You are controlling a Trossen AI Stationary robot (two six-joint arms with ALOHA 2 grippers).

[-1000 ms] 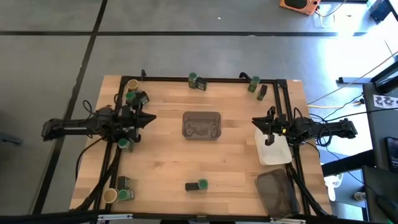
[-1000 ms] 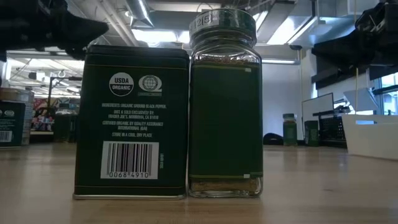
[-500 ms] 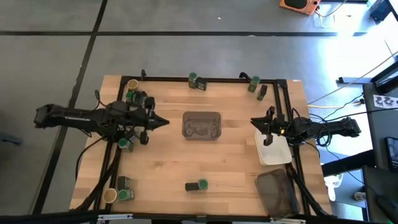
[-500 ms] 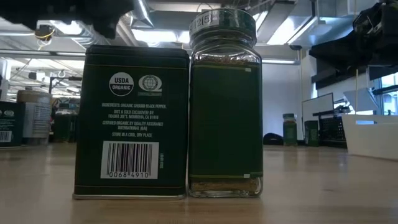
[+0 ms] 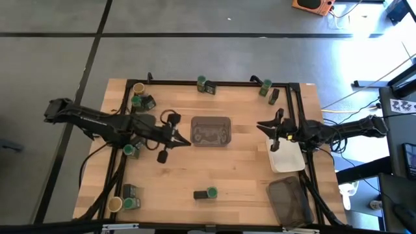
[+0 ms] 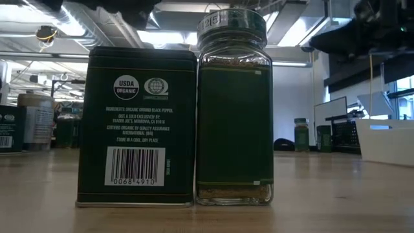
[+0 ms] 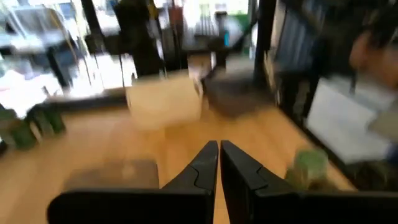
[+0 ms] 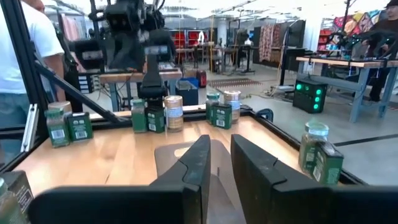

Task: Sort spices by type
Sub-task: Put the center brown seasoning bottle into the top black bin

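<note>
My left gripper [image 5: 186,140] is shut and empty just left of the grey tray [image 5: 210,130] at the table's middle; its closed fingers show in the left wrist view [image 7: 219,148]. My right gripper [image 5: 262,127] is slightly open and empty, right of that tray and above the white tray's [image 5: 286,158] far-left corner. Spice jars and tins stand in small groups: far left [image 5: 139,102], far edge [image 5: 205,84], far right [image 5: 266,90], near left [image 5: 130,197]. One green-lidded jar [image 5: 130,150] stands beside a dark tin at the left edge. A dark tin [image 6: 136,126] and a green-lidded jar [image 6: 234,107] stand side by side at the near edge.
A dark tray [image 5: 290,201] lies at the near right corner. A black frame [image 5: 214,83] runs along the table's far and side edges. Bare wood lies between the grey tray and the near-edge tin and jar [image 5: 207,194]. A person [image 8: 25,50] stands beyond the table's left side.
My left gripper has swept from the left group of jars toward the table's right and a little nearer, ending beside the grey tray, still shut. My right gripper has edged slightly toward the grey tray.
</note>
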